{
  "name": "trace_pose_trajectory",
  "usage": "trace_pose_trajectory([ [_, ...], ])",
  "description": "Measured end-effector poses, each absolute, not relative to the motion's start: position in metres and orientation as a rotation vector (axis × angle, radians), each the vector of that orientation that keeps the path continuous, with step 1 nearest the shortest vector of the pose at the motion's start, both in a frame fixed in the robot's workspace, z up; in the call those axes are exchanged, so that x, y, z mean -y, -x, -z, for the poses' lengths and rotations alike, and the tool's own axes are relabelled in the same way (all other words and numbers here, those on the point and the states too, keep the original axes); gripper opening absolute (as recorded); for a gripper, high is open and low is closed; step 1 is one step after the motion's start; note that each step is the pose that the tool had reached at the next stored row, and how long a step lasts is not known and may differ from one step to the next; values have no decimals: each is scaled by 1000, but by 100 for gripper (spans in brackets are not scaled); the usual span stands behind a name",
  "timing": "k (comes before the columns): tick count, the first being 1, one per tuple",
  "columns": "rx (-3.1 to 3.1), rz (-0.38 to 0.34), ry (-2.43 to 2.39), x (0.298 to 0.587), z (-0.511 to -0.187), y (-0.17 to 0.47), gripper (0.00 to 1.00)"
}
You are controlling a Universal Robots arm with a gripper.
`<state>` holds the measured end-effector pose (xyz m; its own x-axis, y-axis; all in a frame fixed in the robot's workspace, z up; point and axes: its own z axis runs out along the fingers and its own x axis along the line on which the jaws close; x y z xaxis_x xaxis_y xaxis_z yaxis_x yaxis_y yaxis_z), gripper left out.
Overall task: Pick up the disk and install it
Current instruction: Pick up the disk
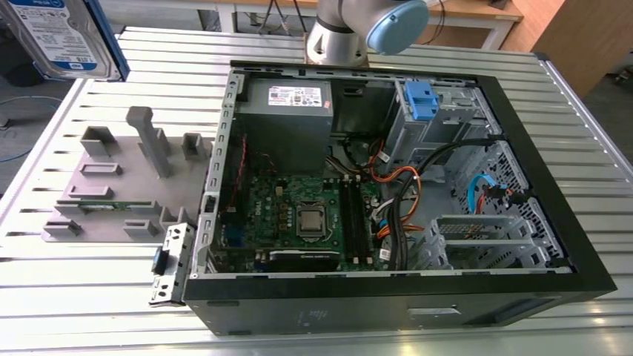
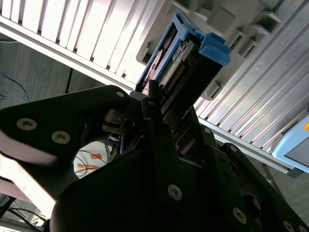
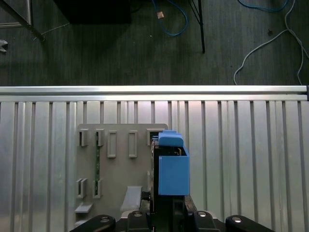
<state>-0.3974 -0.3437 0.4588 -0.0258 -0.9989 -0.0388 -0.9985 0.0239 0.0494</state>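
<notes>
So, exterior view first: the disk (image 1: 55, 33) is held up at the exterior view's left, label side facing the camera and blue carrier frame along one edge, well apart from the open computer case (image 1: 396, 311) lying on the slatted aluminium table (image 1: 99, 326). A grey fixture plate (image 1: 109, 193) sits on the table just beside the case, and the arm (image 1: 366, 26) rises behind it. Inside the case you can make out the motherboard (image 1: 296, 215), the grey power supply (image 1: 287, 111) and a blue latch handle (image 1: 420, 100) at the drive bay. Second wrist view: the gripper (image 2: 164, 99) has its fingers (image 2: 153, 104) pinching the disk (image 2: 176, 63) across its flat sides, blue tab end pointing away from the gripper. First wrist view: the disk (image 3: 171, 166) shows edge-on in the gripper (image 3: 166, 212), hanging over the fixture plate (image 3: 116, 159) and table (image 3: 241, 159), with dark floor (image 3: 96, 48) and cables past the table edge.
</notes>
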Motion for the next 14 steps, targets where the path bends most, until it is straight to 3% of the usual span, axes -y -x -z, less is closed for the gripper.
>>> trace_pose_trajectory([
  [14,2243,98,-2188,344,-463,397,35],
])
